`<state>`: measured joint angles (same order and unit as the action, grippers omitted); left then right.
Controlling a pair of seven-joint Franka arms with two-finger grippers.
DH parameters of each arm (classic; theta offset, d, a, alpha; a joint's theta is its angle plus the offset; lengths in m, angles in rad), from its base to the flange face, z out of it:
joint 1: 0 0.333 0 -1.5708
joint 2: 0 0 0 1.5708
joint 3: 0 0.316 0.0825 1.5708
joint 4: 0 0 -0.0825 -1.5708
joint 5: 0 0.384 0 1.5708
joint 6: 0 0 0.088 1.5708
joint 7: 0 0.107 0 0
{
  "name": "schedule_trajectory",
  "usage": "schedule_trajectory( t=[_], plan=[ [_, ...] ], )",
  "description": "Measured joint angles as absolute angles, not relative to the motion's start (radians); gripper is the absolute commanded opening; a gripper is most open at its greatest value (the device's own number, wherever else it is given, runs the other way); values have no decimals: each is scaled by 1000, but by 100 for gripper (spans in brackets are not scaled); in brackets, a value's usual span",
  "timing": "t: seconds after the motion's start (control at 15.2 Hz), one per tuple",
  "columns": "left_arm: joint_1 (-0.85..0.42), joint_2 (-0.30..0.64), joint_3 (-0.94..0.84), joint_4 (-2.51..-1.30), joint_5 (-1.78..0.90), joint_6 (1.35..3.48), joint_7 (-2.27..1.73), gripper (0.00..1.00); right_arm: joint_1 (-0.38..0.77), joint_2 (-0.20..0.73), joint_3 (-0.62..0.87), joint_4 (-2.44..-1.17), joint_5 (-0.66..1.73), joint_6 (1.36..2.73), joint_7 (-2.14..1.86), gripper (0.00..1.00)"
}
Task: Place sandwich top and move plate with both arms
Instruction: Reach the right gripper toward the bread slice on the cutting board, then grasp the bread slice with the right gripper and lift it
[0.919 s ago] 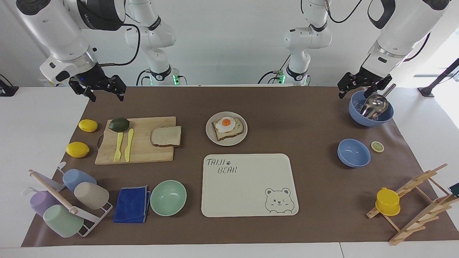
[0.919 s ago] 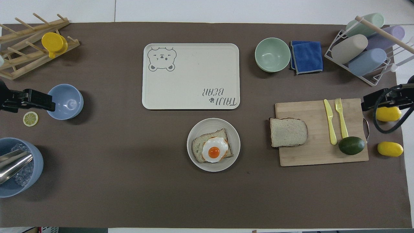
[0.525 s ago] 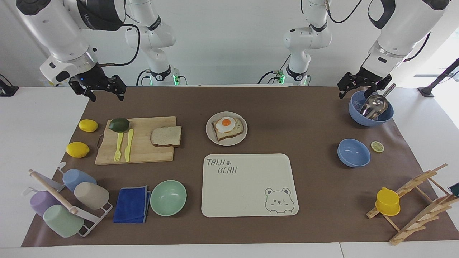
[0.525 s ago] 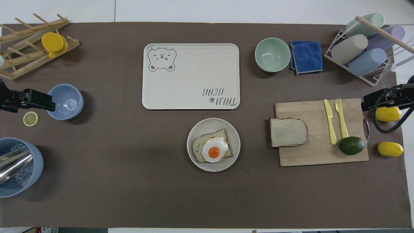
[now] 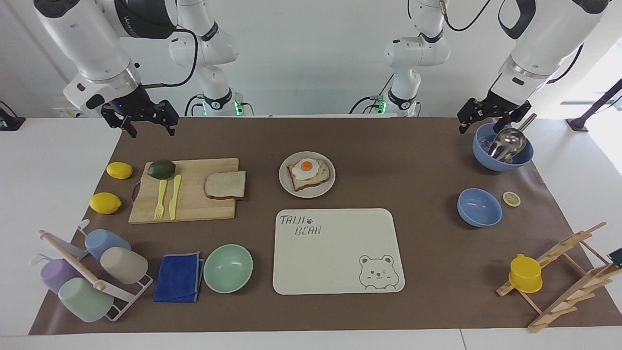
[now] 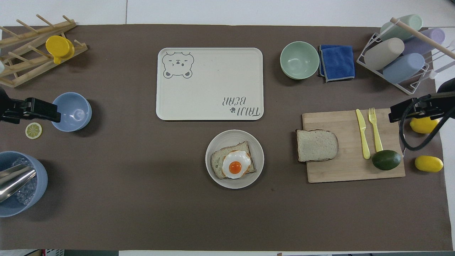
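Right gripper [image 5: 144, 121] raised, fingers spread, empty, over mat edge near avocado [image 5: 161, 168] and lemon [image 5: 119, 170]. Left gripper [image 5: 491, 116] spread, empty, over smaller blue bowl. Sandwich top [image 5: 225, 184] on cutting board [image 5: 189, 209], beside plate [image 5: 286, 184] holding egg toast.

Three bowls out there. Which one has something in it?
The big blue bowl on the left arm's side: a metal scoop stands in it. The smaller blue bowl and the mint bowl hold nothing.
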<state>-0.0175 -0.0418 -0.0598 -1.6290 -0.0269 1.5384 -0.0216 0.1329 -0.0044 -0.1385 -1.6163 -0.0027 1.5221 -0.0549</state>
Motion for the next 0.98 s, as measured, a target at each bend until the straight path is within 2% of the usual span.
schedule_trajectory(
  t=[0.26, 0.46, 0.66, 0.98],
  plan=[
    [-17, -42, -60, -1629, -27, 1538, -22, 100, 236, 9, -66, -1709, -3, 1654, 24, 100],
    [-17, -42, -60, -1629, -27, 1538, -22, 100, 260, 107, 56, -1747, -91, 1769, 124, 100],
    [-17, -42, -60, -1629, -27, 1538, -22, 100, 268, 201, 101, -1793, -118, 1893, 226, 100],
    [-17, -42, -60, -1629, -27, 1538, -22, 100, 338, 288, 103, -1867, -250, 1902, 430, 100]
  ],
)
